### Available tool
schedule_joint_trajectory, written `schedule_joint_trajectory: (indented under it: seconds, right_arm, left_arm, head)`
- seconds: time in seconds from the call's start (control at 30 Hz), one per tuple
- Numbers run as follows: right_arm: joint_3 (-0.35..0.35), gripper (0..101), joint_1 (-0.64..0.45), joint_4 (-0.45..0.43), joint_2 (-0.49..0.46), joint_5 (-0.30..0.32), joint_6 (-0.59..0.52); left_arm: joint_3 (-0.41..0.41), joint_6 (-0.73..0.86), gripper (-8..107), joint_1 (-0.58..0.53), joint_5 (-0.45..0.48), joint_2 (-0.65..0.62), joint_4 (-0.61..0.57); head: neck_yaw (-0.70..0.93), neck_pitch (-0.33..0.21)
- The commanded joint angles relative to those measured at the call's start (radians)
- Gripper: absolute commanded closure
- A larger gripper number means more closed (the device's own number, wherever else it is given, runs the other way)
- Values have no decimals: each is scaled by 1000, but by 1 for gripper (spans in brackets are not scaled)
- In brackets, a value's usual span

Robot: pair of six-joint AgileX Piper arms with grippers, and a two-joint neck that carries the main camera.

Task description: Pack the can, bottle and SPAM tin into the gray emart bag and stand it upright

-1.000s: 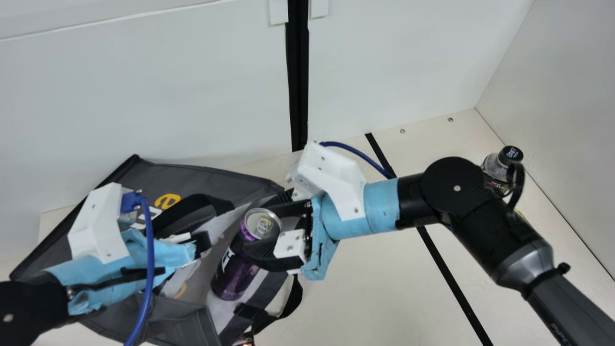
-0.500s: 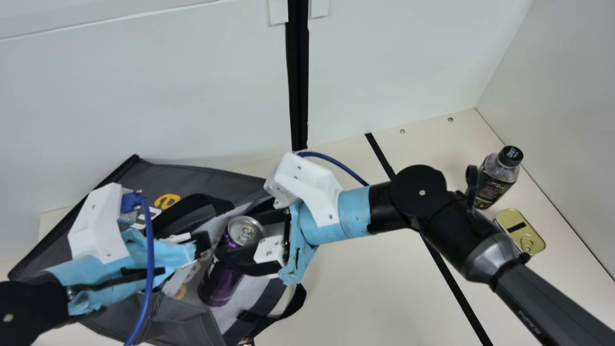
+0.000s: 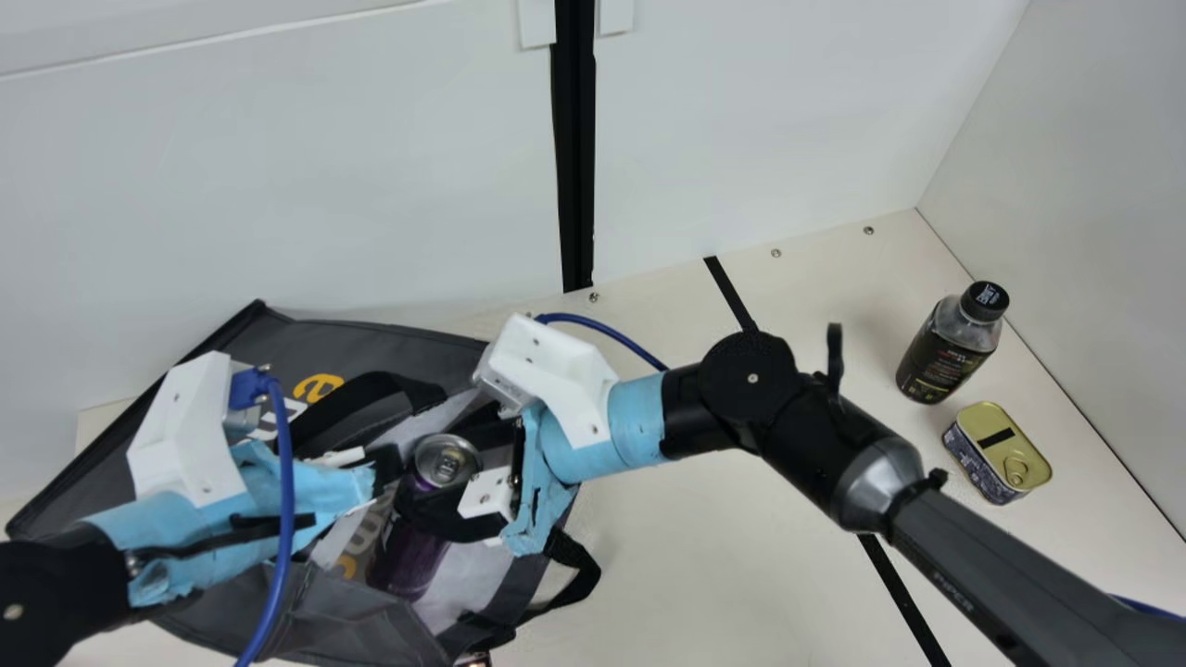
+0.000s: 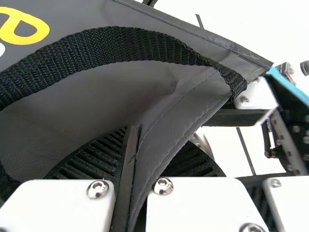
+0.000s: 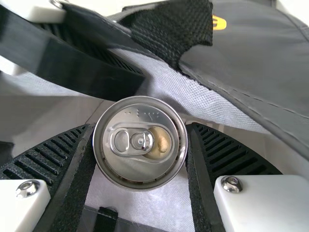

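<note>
At 8 o'clock, main view: gray emart bag (image 3: 389,345) on bench (image 3: 723,556) | purple can (image 3: 447,460) in bag mouth, right gripper (image 3: 441,484) jaws clamped on it | left gripper (image 3: 389,463) jaws pinching bag edge | bottle (image 3: 945,357) upright, 3 o'clock | SPAM tin (image 3: 1001,449) near bottle, toward its 5 o'clock

"How's the light where you are?"

"Soft and fairly even in my main view. The wall (image 3: 278,185) is pale grey, and the bottle (image 3: 945,357) casts a faint shadow on the table (image 3: 704,574)."

"And inside the bag (image 3: 357,611)?"

"Dimmer. The purple side of the can (image 3: 403,556) sinks into shade, though its lid (image 5: 120,166) shines in my right wrist view."

"Any glare?"

"Yes, in my left wrist view the table washes out to white, and the screws (image 4: 98,189) glint. I can't tell where the lamp sits."
</note>
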Motion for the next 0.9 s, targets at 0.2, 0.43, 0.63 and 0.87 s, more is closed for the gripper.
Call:
schedule_joint_trajectory:
  seconds: [0.2,0.43,0.63,0.87]
  right_arm:
    - [2,101,23,-8,44,-32,-29]
    - [-26,101,43,-15,91,-61,-35]
    - [-63,101,58,-20,128,-83,-27]
    - [-90,101,67,-25,149,-98,-14]
  left_arm:
    - [0,0,107,0,0,0,0]
    - [0,0,107,0,0,0,0]
    - [0,0,107,0,0,0,0]
    - [0,0,107,0,0,0,0]
  head:
    - [-1,-23]
    - [-1,-23]
    - [-1,-23]
    - [-1,-23]
